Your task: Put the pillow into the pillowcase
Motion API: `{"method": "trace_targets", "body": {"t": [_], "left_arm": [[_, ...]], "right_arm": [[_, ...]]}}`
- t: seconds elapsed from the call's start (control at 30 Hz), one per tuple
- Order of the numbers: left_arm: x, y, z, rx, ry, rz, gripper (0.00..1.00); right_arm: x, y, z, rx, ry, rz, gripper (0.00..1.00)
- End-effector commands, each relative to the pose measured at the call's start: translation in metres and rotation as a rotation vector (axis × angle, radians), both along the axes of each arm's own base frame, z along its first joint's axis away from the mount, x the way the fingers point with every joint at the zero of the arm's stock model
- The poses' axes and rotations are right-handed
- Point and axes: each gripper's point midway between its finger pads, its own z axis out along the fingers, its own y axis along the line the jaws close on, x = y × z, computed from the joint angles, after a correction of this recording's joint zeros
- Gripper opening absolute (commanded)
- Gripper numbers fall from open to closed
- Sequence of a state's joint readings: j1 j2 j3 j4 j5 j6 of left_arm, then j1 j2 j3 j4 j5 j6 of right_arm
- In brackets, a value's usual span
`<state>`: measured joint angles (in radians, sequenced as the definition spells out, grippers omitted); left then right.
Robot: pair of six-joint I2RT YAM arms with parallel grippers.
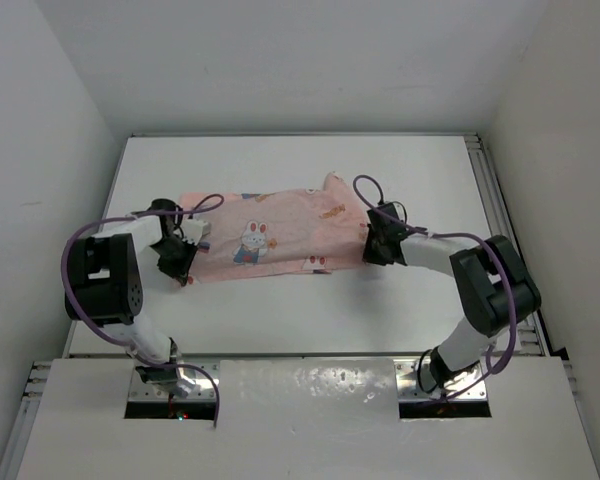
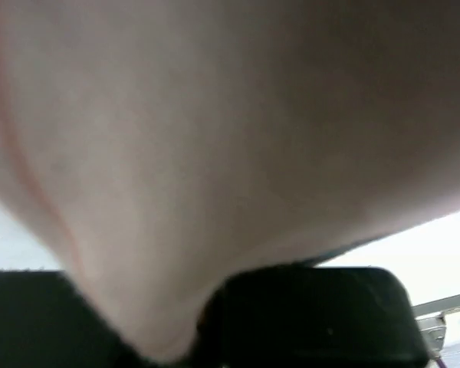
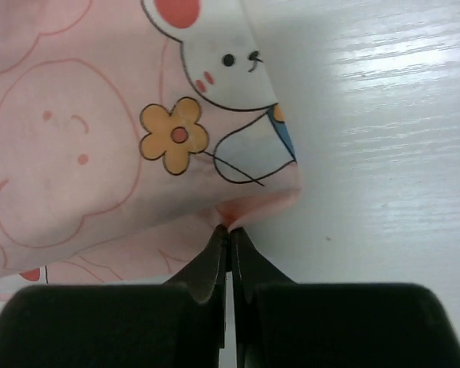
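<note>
Right end effector (image 3: pixel 228 230) clamped tight on a pillowcase (image 3: pixel 100 153) corner
Left end effector (image 1: pixel 187 258) looks pinched on the other end too, blurry though. Pillowcase lies spread on the bench (image 1: pixel 280 330); pillow not showing. I'd tug both ends evenly, gently.

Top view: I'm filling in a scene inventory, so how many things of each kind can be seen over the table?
Pink printed pillowcase: 1
Robot arms: 2 (left arm, right arm)
Total: 3
</note>
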<state>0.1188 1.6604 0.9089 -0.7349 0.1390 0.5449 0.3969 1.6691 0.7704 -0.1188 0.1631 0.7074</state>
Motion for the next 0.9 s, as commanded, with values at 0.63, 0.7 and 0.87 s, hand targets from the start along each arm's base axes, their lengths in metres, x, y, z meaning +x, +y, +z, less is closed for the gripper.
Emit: {"method": "trace_targets", "body": {"t": [0.63,0.7,0.87], "left_arm": [[0.13,-0.034,0.331,-0.056,-0.68,-0.192,0.0],[0.126,-0.041,0.334,-0.084,-0.682,-0.203,0.0],[0.126,-0.045,0.319,-0.103,-0.639,-0.204,0.0]], "right_arm": [[0.092,-0.013,0.382,0.161,-0.831,0.151,0.0],[0.085,-0.014,0.389,0.158,-0.847,0.159,0.0],[0.068,-0.02,0.392,0.154,-0.88,0.145,0.0]]}}
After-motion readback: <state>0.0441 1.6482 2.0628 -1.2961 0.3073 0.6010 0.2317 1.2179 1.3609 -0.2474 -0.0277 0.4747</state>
